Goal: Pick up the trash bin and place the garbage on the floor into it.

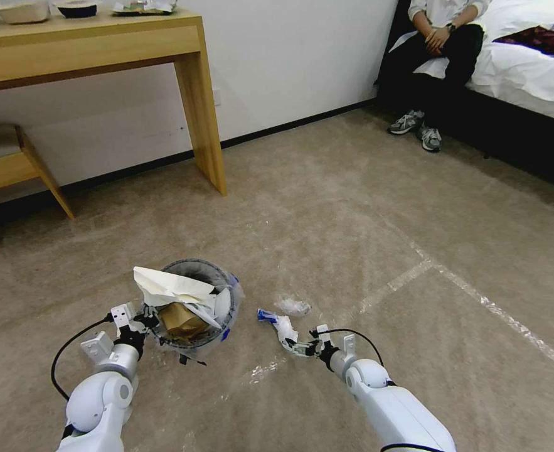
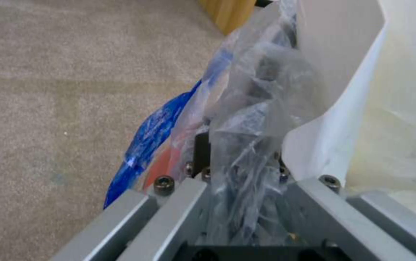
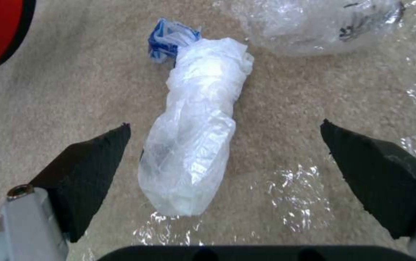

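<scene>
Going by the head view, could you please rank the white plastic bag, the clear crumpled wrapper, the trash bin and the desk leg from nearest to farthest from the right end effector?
1. White plastic bag: directly ahead of the open right end effector.
2. Clear crumpled wrapper: just beyond the bag.
3. Trash bin: to its left, gripped by the left end effector.
4. Desk leg: far back by the wall.

Count: one trash bin (image 1: 196, 295) holding one white slipper (image 1: 173, 290) and one brown paper bag (image 1: 181, 320); two loose litter pieces on the floor (image 1: 364, 213), one rolled plastic bag (image 3: 196, 127) and one clear wrapper (image 1: 293, 306); two grippers.
</scene>
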Controlling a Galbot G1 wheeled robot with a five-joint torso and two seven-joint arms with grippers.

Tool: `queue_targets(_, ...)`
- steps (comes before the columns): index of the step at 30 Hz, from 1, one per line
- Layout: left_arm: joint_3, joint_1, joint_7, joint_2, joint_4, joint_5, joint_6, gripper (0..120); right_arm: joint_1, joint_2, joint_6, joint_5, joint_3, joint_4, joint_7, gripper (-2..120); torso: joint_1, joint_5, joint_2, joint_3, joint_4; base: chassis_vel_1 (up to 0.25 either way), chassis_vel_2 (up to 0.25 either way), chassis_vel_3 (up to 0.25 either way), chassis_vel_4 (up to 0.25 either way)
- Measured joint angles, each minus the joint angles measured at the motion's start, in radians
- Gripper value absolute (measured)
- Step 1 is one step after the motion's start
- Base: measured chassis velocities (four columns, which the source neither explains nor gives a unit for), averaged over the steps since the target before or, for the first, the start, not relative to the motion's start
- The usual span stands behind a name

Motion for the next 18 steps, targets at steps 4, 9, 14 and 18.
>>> queue_targets(4,-0.001,0.001,0.000,0.000,-0.002,0.000,0.000,1,0.017,0.009,0.007,-0.013,-0.002,-0.027,-0.005,100,0.000,0.0000,0.000,0.000,0.0000,0.000,0.000,0.000,0.000)
queue_targets(9,-0.001,0.002,0.002,-0.003,-0.001,0.001,-0.001,1,0.030,0.016,0.008,-0.022,-0.010,-0.043,-0.005,100,0.000,0.0000,0.000,0.000,-0.0001,0.000,0.000,0.000,0.000)
queue_targets(14,-0.004,0.001,0.003,-0.006,0.008,0.003,-0.003,1,0.048,0.025,0.012,-0.026,-0.023,-0.064,-0.005,100,0.000,-0.0001,0.000,0.000,-0.0001,0.000,0.000,0.000,0.000)
queue_targets(18,-0.006,0.001,0.004,-0.006,0.011,0.003,-0.004,1,0.053,0.031,0.017,-0.031,-0.028,-0.075,-0.005,100,0.000,-0.0001,0.000,0.000,-0.0001,0.000,0.000,0.000,0.000)
